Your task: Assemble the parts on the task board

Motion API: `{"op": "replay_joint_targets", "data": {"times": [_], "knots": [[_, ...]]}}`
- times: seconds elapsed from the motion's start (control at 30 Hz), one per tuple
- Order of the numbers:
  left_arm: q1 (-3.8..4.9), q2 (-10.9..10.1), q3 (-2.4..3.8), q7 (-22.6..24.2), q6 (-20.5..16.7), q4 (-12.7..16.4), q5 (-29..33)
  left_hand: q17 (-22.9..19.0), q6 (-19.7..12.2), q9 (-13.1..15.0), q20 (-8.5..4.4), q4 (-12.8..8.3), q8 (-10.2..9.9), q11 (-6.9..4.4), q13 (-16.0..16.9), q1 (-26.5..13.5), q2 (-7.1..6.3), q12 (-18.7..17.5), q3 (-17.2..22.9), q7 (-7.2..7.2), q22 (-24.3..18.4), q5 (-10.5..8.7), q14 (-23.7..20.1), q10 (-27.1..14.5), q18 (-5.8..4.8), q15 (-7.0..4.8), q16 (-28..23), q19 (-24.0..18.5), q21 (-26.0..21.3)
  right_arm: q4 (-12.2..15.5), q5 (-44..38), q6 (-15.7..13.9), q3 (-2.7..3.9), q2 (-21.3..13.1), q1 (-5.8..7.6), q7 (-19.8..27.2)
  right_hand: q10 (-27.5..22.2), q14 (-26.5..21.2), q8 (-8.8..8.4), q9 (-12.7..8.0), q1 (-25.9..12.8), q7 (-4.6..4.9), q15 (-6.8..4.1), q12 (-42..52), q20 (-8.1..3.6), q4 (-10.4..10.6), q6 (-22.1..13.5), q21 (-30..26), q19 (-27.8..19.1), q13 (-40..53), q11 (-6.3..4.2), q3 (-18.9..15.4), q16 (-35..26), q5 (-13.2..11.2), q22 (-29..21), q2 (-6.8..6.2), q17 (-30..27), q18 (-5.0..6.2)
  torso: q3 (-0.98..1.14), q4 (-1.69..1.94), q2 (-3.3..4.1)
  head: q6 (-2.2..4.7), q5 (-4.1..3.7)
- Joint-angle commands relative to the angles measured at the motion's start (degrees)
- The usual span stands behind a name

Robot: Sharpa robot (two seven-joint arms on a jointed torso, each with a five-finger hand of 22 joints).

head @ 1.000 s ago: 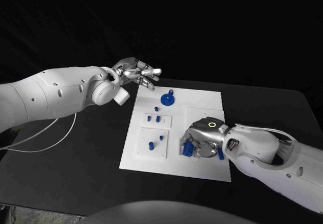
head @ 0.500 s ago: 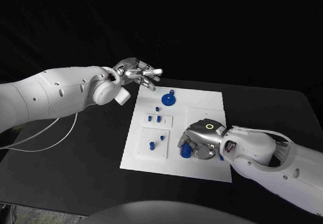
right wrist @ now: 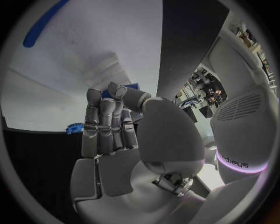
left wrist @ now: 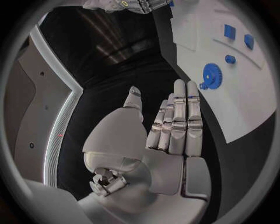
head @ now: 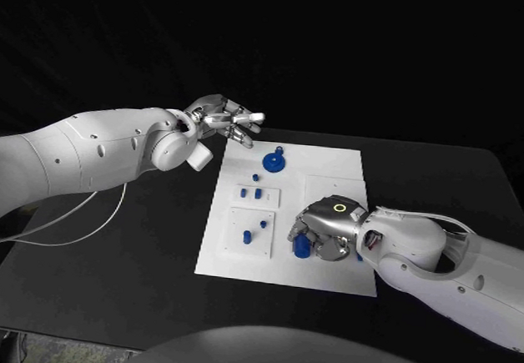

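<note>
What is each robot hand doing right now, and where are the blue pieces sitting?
left hand: open, holding nothing, off the board's far corner.
right hand: down on the board, fingers pinching a blue part.
blue gear: lying flat on the task board.
small blue parts: standing in the board.

The scene is dim overall, the black table (head: 110, 288) and the background sinking into near-darkness, while light from above falls brightly on the white task board (head: 336, 166), which glares pale. In both wrist views straight edges bow toward the circle's dark rim. Under the right hand (head: 325, 236) shadow thickens, so detail there is perhaps unreadable.
</note>
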Motion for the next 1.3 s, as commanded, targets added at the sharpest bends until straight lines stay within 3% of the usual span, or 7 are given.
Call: {"op": "replay_joint_targets", "data": {"times": [0.03,0.17,0.4,0.9,1.1,1.2,1.3], "knots": [[-0.02,0.12,0.04,0.17,0.87,0.07,-0.07,-0.07,-0.14,0.09,0.06,0.02,0.20,-0.15,0.05,0.00,0.55,0.00,-0.32,-0.11,-0.06,-0.13,-0.35,-0.41,-0.48,-0.04,-0.09,0.22,0.23,-0.52,-1.25,0.99,-0.07,-0.01,-0.05,-0.47,-0.60,-0.74,0.20,-0.14,0.36,-0.78,0.18,-0.17,0.12,0.12,-2.25,-0.36,-0.53,-0.64,0.18,0.04,0.05,-0.13,1.04,-0.85,-0.46,0.38,0.01,0.00,0.02,0.01,0.00],[-0.02,0.12,0.04,0.13,0.88,0.07,-0.07,-0.07,-0.14,0.09,0.06,0.02,0.20,-0.15,0.05,0.00,0.55,0.00,-0.32,-0.11,-0.06,-0.13,-0.35,-0.41,-0.48,-0.04,-0.09,0.22,0.23,-1.01,-1.32,1.31,-0.09,0.05,-0.05,-0.76,-0.72,-1.11,0.17,-0.27,1.08,-2.47,0.44,-0.43,0.42,0.80,-7.81,-1.17,-0.35,-1.58,0.47,-0.25,0.01,-0.13,0.87,-1.61,-1.33,0.46,0.00,0.02,0.00,0.04,0.01],[-0.02,0.09,0.04,-0.01,0.89,0.06,-0.18,-0.11,-0.13,0.08,0.05,-0.24,0.19,-0.16,0.05,0.20,0.81,0.01,-0.52,-0.11,-0.08,-0.13,-0.33,-0.40,-0.49,-0.05,-0.09,0.22,0.23,-1.35,-1.25,0.97,-0.11,-0.06,-0.05,-1.38,-0.96,-1.36,-0.27,-0.69,3.31,-2.95,0.69,-0.31,0.69,3.70,-18.66,-2.48,0.37,-2.72,0.67,-0.81,0.11,-0.10,0.82,-4.09,-2.67,0.65,0.01,0.02,0.00,0.04,0.01],[-0.02,-0.06,0.04,-0.19,1.02,0.09,-0.34,-0.14,-0.14,0.08,0.04,-0.62,0.19,-0.17,0.05,0.38,0.97,0.00,-0.75,-0.11,-0.10,-0.13,-0.31,-0.38,-0.49,-0.06,-0.09,0.23,0.25,-0.01,1.11,-4.98,-0.10,-2.11,-0.08,-0.81,-0.67,-1.23,-0.23,-0.69,4.69,-2.67,0.53,1.01,0.63,5.24,-19.05,-3.56,1.60,-4.46,0.48,-0.45,1.28,-0.06,1.22,-5.39,-4.81,0.73,0.05,0.03,0.04,0.10,0.00],[-0.02,-0.10,0.04,-0.21,1.01,0.09,-0.38,-0.16,-0.15,0.08,0.05,-0.72,0.19,-0.16,0.05,0.43,1.05,0.01,-0.77,-0.11,-0.10,-0.13,-0.33,-0.38,-0.50,-0.05,-0.09,0.23,0.25,1.44,9.01,-12.61,-0.07,-4.10,-0.08,0.41,0.24,-0.24,-0.16,-0.63,1.58,0.52,0.06,1.85,0.30,4.54,-17.45,-3.27,3.44,-5.03,-0.22,-3.19,2.44,1.03,1.08,-4.43,-5.22,0.55,0.01,0.00,-0.03,0.22,-0.08],[-0.02,-0.11,0.04,-0.22,1.00,0.11,-0.41,-0.16,-0.11,0.08,0.05,-0.93,0.19,-0.16,0.05,0.58,1.23,0.00,-0.77,-0.13,-0.11,-0.13,-0.30,-0.39,-0.49,-0.06,-0.08,0.23,0.25,2.14,15.38,-15.46,0.16,-5.30,-0.08,0.84,1.19,0.82,0.23,-0.28,-4.49,4.18,0.50,3.05,0.64,4.33,-10.81,-4.83,5.06,-5.17,0.38,-6.89,3.72,2.83,0.09,-2.82,-5.34,0.52,-0.03,-0.02,-0.04,0.29,-0.13],[-0.02,-0.12,0.03,-0.24,0.99,0.12,-0.45,-0.15,-0.10,0.08,0.05,-1.04,0.19,-0.16,0.05,0.61,1.30,0.00,-0.79,-0.12,-0.11,-0.13,-0.32,-0.39,-0.49,-0.06,-0.09,0.23,0.25,2.50,21.35,-17.13,0.42,-6.16,-0.08,1.49,2.27,2.59,0.33,0.03,-7.44,5.20,1.08,4.27,1.34,4.93,-4.20,-7.74,7.50,-4.71,1.08,-13.02,3.86,4.09,-2.68,-0.98,-5.99,0.70,-0.04,-0.03,-0.04,0.34,-0.16]]}}
